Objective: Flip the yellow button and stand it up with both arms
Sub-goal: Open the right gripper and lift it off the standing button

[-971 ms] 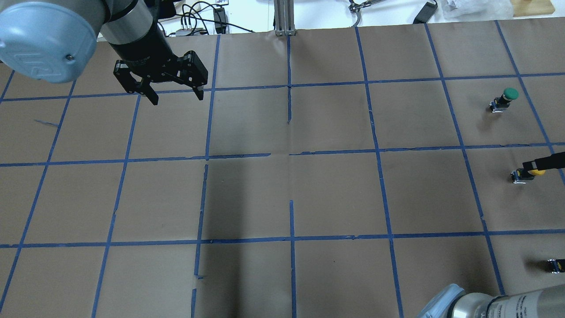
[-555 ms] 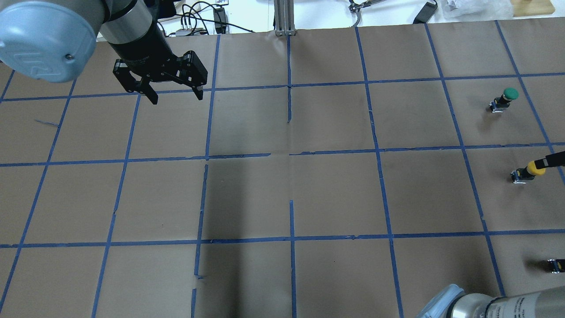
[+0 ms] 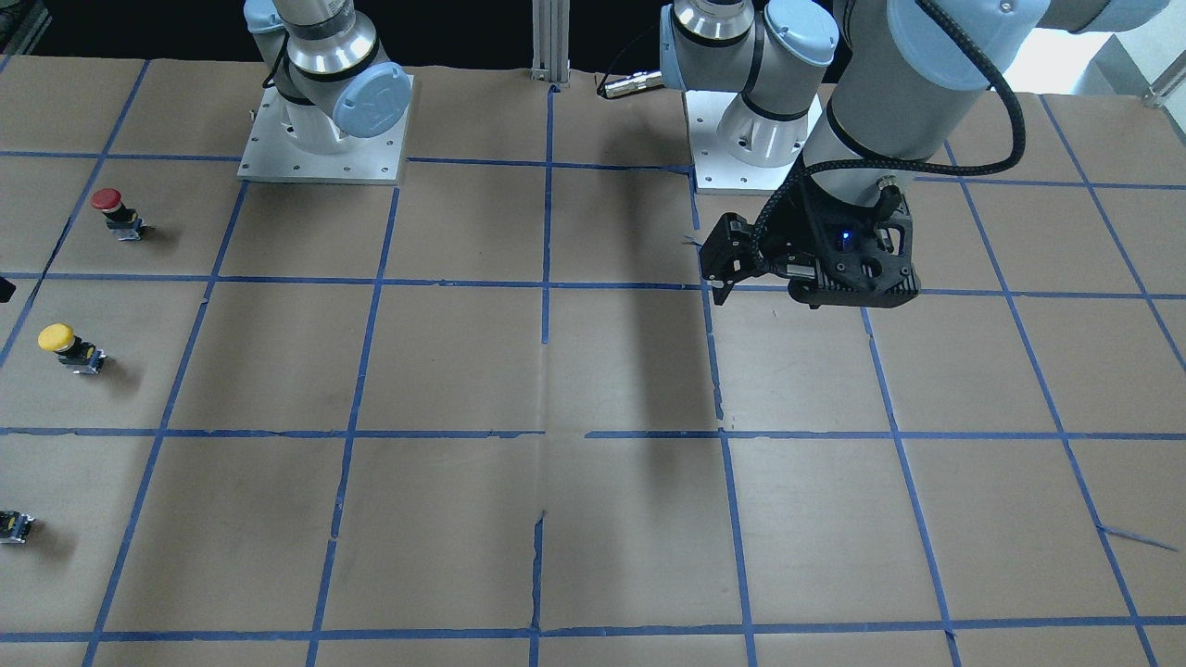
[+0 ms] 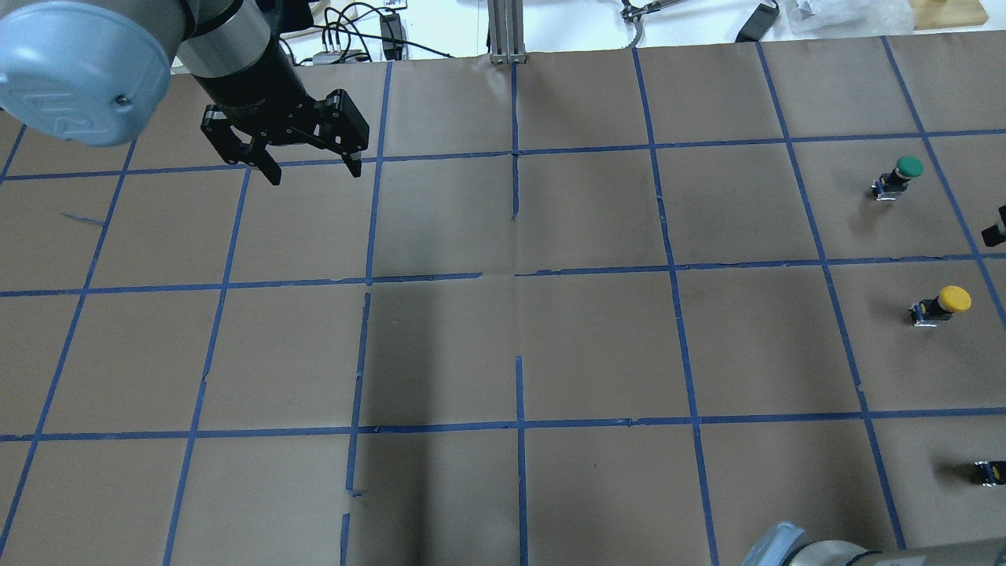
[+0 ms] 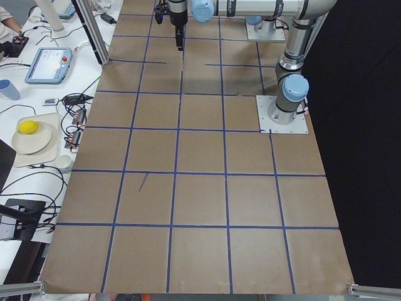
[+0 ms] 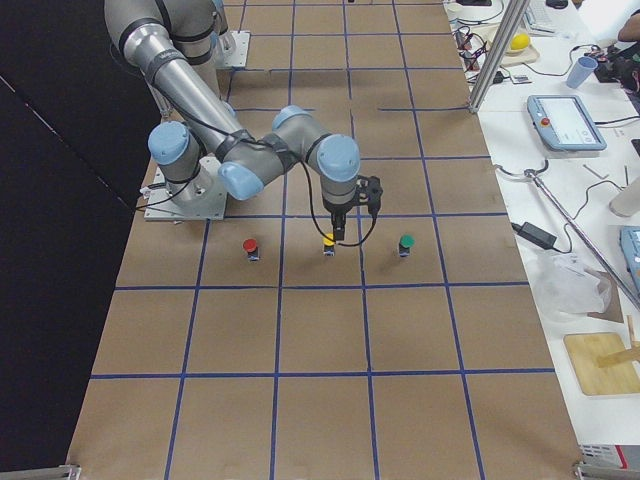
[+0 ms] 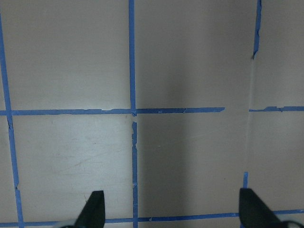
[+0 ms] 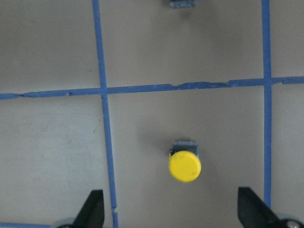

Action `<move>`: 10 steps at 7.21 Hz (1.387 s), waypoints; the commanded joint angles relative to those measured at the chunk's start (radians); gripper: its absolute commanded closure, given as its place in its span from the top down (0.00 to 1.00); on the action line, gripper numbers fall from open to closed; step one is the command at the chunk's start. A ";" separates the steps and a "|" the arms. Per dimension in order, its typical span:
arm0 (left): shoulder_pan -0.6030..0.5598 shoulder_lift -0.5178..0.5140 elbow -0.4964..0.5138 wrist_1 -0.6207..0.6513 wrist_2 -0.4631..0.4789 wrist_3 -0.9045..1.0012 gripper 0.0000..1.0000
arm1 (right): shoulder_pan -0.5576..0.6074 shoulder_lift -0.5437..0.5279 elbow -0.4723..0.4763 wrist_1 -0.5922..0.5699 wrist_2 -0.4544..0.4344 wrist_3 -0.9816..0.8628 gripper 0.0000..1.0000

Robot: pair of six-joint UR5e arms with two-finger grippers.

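Observation:
The yellow button (image 4: 943, 303) stands upright on its dark base near the table's right edge, cap up. It also shows in the front view (image 3: 65, 345), the right side view (image 6: 328, 243) and the right wrist view (image 8: 185, 165). My right gripper (image 8: 173, 213) is open and empty, hanging above the button with the fingers apart and touching nothing. Only a black tip of it (image 4: 994, 229) shows in the overhead view. My left gripper (image 4: 316, 174) is open and empty, far off over the far left of the table, and its wrist view (image 7: 173, 211) shows only bare paper.
A green-capped button (image 4: 900, 174) stands one square beyond the yellow one. A red-capped button (image 3: 116, 211) stands one square nearer the robot. A small dark part (image 4: 989, 472) lies at the overhead view's right edge. Brown paper with a blue tape grid (image 4: 519, 275) covers the table.
My right gripper's finger was on the yellow cap, then beside it, and has now drawn away. The button stays standing. The left arm has not moved.

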 commanded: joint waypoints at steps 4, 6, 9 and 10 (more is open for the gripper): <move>0.000 0.000 0.000 0.000 0.000 0.000 1.00 | 0.585 -0.208 -0.066 0.226 -0.101 0.701 1.00; 0.000 0.000 0.000 0.000 -0.002 0.000 1.00 | 0.647 -0.230 -0.057 0.292 -0.155 0.710 1.00; 0.000 0.000 0.000 0.000 -0.002 0.000 1.00 | 0.643 -0.224 -0.064 0.319 -0.178 0.718 1.00; 0.000 0.001 0.000 0.000 -0.002 0.000 1.00 | 0.646 -0.216 -0.067 0.269 -0.176 0.716 1.00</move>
